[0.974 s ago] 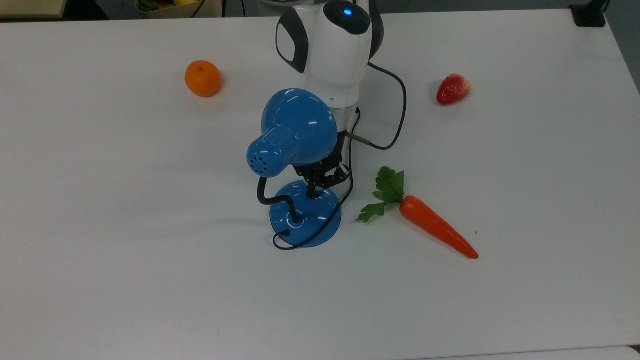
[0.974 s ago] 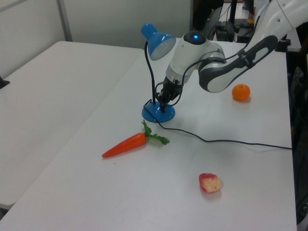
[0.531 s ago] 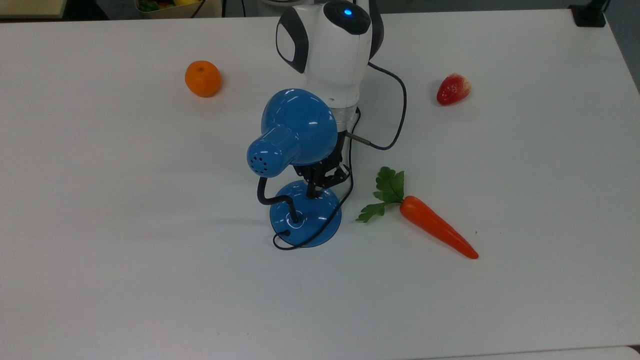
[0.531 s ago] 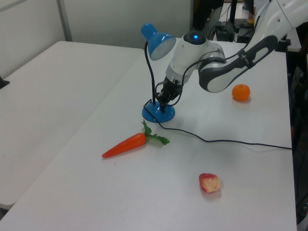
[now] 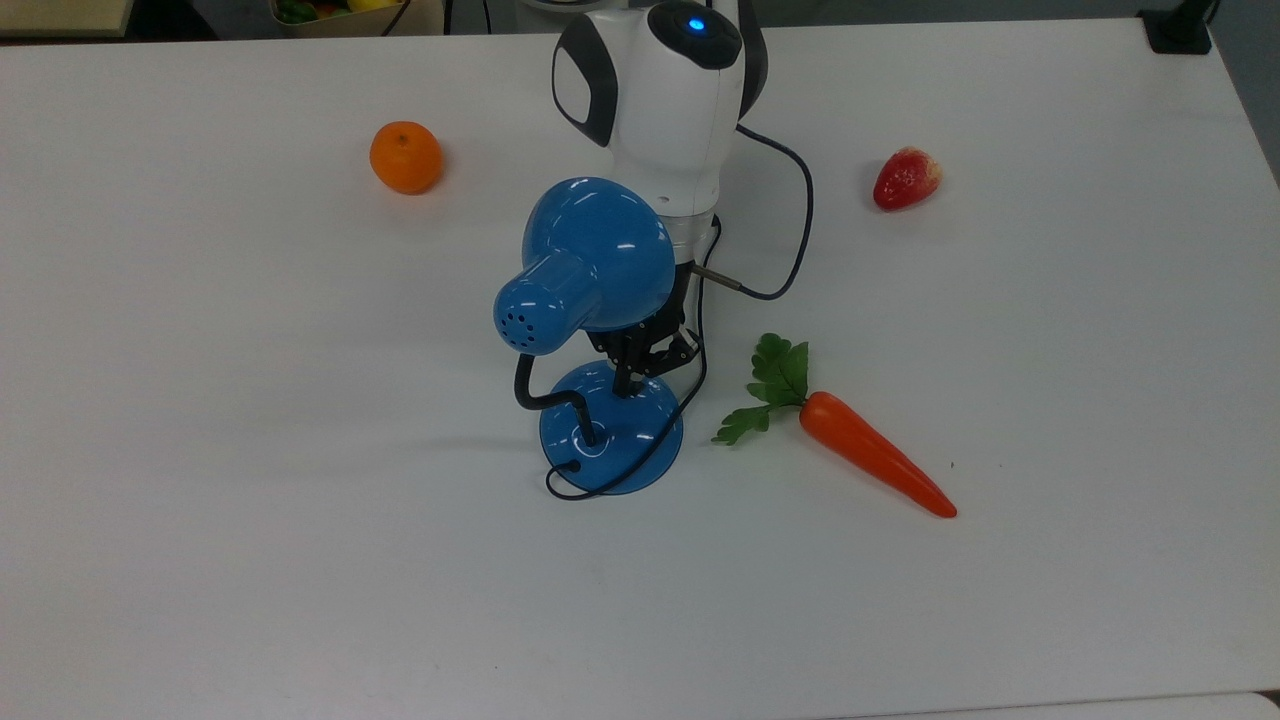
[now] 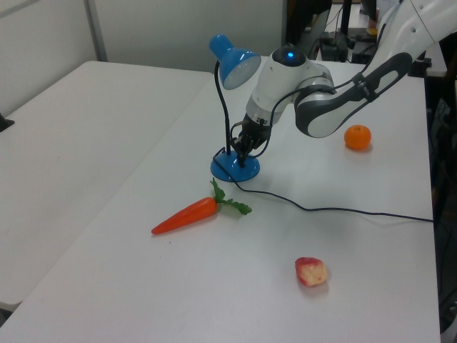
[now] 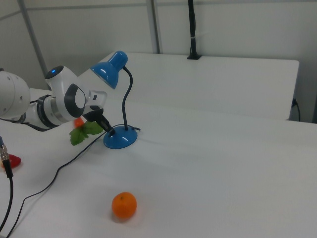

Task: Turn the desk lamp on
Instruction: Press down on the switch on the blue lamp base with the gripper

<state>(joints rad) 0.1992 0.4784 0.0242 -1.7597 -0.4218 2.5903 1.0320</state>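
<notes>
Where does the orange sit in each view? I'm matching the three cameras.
Top view: the orange is upper left, to the top view's left of the arm.
Left view: orange at right, beyond the arm.
Right view: orange at bottom centre, nearest the camera.
Shared landmark: the desk lamp, with the gripper at its base.

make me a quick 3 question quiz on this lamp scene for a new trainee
1. True or false: the gripper tip rests on the desk lamp base.
2. In the top view, which lies nearest the lamp base? A orange B carrot C strawberry
3. Fill in: in the top view, the lamp's black cord runs up past the ____ view's right side of the arm.

Key
1. True; the tip sits on the blue dome.
2. B.
3. top.
</notes>
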